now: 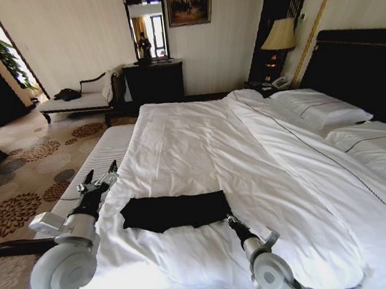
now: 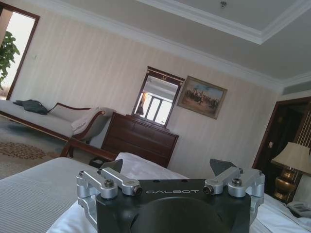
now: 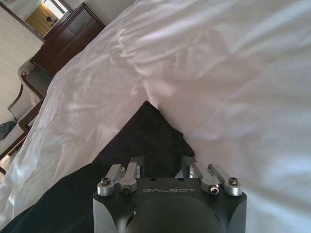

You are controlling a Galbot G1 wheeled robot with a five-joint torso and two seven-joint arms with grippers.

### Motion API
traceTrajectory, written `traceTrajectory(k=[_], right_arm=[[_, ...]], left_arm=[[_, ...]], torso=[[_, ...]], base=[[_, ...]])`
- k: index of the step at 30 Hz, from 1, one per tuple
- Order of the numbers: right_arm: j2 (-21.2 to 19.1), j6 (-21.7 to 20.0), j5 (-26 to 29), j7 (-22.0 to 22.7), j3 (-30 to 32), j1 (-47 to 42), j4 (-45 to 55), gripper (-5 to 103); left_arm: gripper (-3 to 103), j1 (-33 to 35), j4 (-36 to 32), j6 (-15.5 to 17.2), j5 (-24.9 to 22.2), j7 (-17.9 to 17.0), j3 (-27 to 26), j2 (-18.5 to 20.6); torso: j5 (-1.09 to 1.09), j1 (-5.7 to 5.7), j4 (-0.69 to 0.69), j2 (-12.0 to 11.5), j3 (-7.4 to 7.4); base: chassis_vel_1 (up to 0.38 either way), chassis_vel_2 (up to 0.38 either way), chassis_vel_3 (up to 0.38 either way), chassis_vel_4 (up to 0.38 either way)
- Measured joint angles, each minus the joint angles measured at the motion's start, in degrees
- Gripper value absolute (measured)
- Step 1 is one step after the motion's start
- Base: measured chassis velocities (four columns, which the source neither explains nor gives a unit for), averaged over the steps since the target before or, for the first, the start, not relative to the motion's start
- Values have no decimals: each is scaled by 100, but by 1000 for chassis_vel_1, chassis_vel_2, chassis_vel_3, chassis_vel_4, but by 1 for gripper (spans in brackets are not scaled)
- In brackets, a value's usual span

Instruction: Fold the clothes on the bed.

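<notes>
Near the foot of the bed [image 1: 200,144], at about 6 o'clock in the head view, the black T-shirt [image 1: 176,210] is lying flat on the white duvet as a long, narrow folded strip running 9-to-3 o'clock. No lettering is showing on the upper side.

Left pincer [image 1: 101,176] is hanging at approx. 8 o'clock, just off the shirt's left end & over the bed's left edge, not touching the cloth. Its fingers are standing spread apart, released, holding nothing; in the left wrist view the two dark fingertips [image 2: 113,166] are sitting wide apart w/ only the room behind them: dresser [image 2: 140,138], mirror [image 2: 156,99], painting [image 2: 201,96] and chaise [image 2: 43,119] along the far wall.

Right pincer [image 1: 230,221] is sitting at approx. 5 o'clock, right at the shirt's right end. In the right wrist view it [image 3: 164,164] is pointing down onto the dark fabric [image 3: 141,141], w/ the metal finger links drawn fairly near each other, but the tips are getting lost against the black cloth, so I cannot tell whether it is clenched on the fabric or just resting there.

White pillows [image 1: 318,108] are lying at the head end, about 2 o'clock, against the dark headboard [image 1: 359,70], w/ a lamp [image 1: 278,37] beside it.
</notes>
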Motion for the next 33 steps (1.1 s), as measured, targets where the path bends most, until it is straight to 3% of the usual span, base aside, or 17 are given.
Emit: traceTrajectory(k=[11,12,13,14,15,18,23,26,28,30,33], right_arm=[[316,23,584,-142,44,305,-460,81],[335,22,633,-173,45,332,-485,81],[375,21,692,-219,45,363,-509,91],[375,21,692,-219,45,363,-509,91],[412,21,717,-247,37,379,-524,99],[485,25,733,-303,21,411,-596,96],[612,102,746,-359,41,482,-813,76],[654,130,747,-374,62,499,-854,70],[710,158,751,-394,102,516,-871,54],[726,171,752,-404,116,520,-871,54],[783,241,749,-465,165,533,-865,38]], left_arm=[[100,21,-24,0,9,-4,-2,7],[100,16,-25,0,7,-5,-8,13],[100,9,-25,0,4,-8,-16,17],[100,9,-25,0,4,-8,-16,17],[100,9,-22,0,4,-9,-16,15],[100,11,-15,0,7,-12,-16,-1],[100,23,-22,0,2,-17,-44,13],[100,23,-25,0,-7,-19,-63,22],[100,33,-36,0,-10,-21,-70,3],[100,40,-39,0,-7,-22,-64,-6],[100,59,-52,0,10,-22,-47,-21]], torso=[[0,0,0,0,0],[0,0,0,0,0],[0,0,0,0,0],[0,0,0,0,0],[0,0,0,0,0],[0,0,0,0,0],[1,0,0,0,0],[1,0,0,0,0],[0,0,0,-1,0],[1,0,0,-1,0],[1,0,0,-1,0]], base=[[0,0,0,0],[0,0,0,0],[0,0,0,0],[0,0,0,0],[0,0,0,0],[0,0,0,0],[0,0,0,0],[0,0,0,0],[0,0,0,0],[0,0,0,0],[0,0,0,0]])
